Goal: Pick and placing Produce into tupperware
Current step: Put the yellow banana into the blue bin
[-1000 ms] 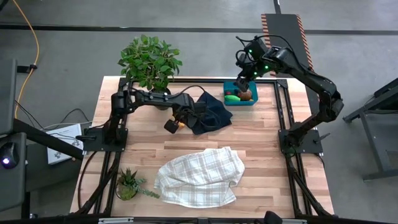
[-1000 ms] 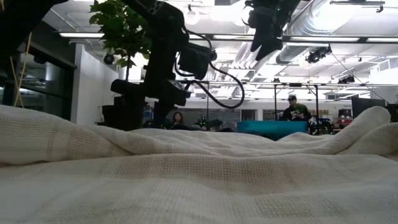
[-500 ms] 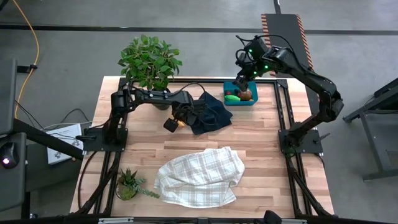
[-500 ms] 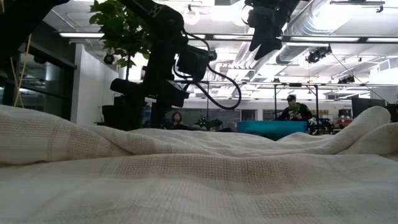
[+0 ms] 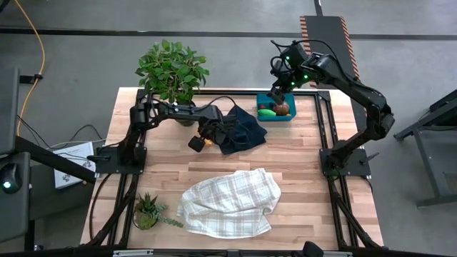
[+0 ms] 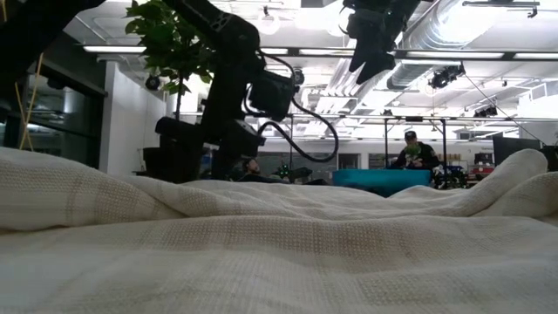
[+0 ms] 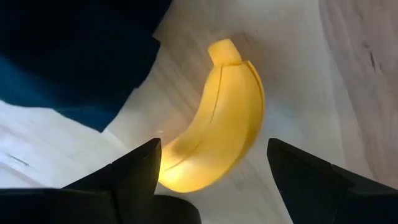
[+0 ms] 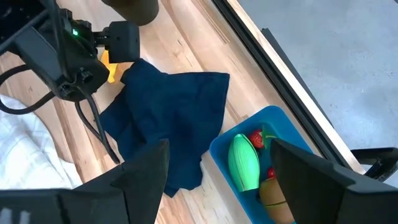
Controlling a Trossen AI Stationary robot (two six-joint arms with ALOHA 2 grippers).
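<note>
Left wrist view is showing the left gripper (image 7: 211, 165) with its two dark fingers standing apart, one on each side of the yellow toy plastic banana (image 7: 217, 124), which is lying on the pale wooden table (image 7: 348, 74) just beside the edge of the crumpled dark navy cloth (image 7: 68, 56). Nothing is clamped yet, and contact with the banana is not visible. To do this grasp well, the fingers should be coming down around the thick middle of the curve, not the stem end, and staying clear of the cloth so no fabric is pinched along.

Seen from overhead, the left gripper (image 5: 202, 138) is hanging low at the cloth's left edge, well apart from the small rectangular teal-blue plastic tupperware box (image 5: 265, 113), which is sitting at the table's far side and already holding a bright green piece (image 8: 244, 163) and other produce. The right gripper (image 5: 277, 91) is hovering over that box, jaws wide and empty.
</note>
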